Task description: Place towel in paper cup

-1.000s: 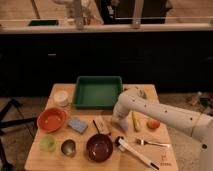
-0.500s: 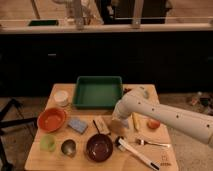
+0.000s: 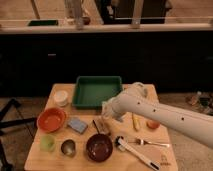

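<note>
— Looking for the towel; where?
— At the tip of the white arm, over the middle of the table; small, pale grey, bunched into a rough wedge; too blurred to tell folds or edges.
— Held, then?
— Seems pinched in the gripper; jaws drawn tight together; hangs just in front of the green tray, by its near rim.
— And the paper cup?
— Short, round, cream-white, wide at the mouth; stands upright just left of the tray, toward the table's far left corner; well apart from the towel, with the tray's corner between.
— Closer by?
— Just below the gripper, a brownish oblong thing; left of that, a blue-grey sponge, then an orange bowl; nearer the front edge, a dark bowl, a metal cup and a light-green cup; right of the arm's tip, a slim yellow thing.
</note>
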